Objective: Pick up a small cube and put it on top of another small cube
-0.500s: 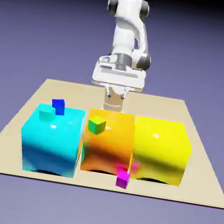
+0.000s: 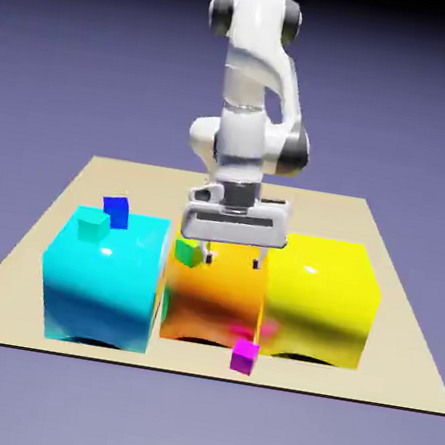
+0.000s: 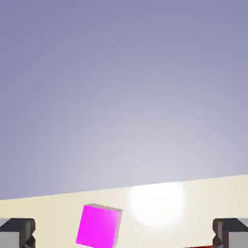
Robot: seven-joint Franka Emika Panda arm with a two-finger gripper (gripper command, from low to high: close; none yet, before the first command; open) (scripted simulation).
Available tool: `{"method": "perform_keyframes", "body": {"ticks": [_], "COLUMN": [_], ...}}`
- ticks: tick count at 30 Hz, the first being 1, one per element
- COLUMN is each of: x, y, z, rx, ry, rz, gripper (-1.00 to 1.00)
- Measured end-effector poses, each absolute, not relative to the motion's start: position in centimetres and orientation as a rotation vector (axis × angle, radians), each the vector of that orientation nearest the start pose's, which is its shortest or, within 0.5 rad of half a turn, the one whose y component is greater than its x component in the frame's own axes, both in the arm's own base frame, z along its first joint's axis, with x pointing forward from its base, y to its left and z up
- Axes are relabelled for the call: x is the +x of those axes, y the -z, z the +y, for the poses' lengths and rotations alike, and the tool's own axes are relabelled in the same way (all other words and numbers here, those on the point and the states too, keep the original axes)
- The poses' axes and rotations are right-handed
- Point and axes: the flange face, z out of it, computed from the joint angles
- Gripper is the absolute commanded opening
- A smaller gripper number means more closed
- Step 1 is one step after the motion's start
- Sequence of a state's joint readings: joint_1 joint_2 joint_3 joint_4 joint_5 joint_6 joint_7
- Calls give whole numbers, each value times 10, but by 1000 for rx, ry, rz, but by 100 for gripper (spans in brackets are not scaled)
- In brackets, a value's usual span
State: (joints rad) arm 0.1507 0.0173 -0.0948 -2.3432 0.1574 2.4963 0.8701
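You have not picked anything up yet. The end effector (image 2: 231, 259) hangs over the top of the orange block (image 2: 212, 301) with its fingers spread wide and nothing between them; in the hand view the two fingertips (image 3: 17, 231) sit far apart at the bottom corners.

The small magenta cube (image 2: 244, 356) lies on the bench (image 2: 22, 235) in front of the orange block, near the seam with the yellow block (image 2: 321, 298), touching nothing you could call a grasp. In the hand view the same cube shows low and left of centre, slightly tilted in the frame, resting on the pale surface ahead of the fingers.

So everything is left: descend past the front of the blocks, centre the cube between the fingers, close, lift, carry and place. The likely targets are the small green cube (image 2: 188, 253) on the orange block, partly hidden by the end effector, or the teal cube (image 2: 93, 223) and small blue cube (image 2: 117, 211) on the cyan block (image 2: 100, 283); whether the blue one touches the teal one I cannot quite tell.
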Motion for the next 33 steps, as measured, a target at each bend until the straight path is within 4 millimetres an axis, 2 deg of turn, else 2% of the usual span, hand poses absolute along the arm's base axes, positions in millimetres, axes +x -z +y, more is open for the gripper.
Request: {"method": "perform_keyframes", "body": {"ticks": [8, 15, 17, 22, 26, 33], "x": [555, 569, 569, 558, 551, 545], "y": [-256, -176, -176, -142, -122, -106], "z": [49, 72, 73, 68, 68, 74], "rx": [-2706, -2716, -2716, -2745, -2757, -2748], "ry": [-347, -747, -751, -798, -818, -803], "rz": [1509, 1631, 1632, 1666, 1673, 1655], "gripper": [0, 0, 0, 0, 0, 0]}}
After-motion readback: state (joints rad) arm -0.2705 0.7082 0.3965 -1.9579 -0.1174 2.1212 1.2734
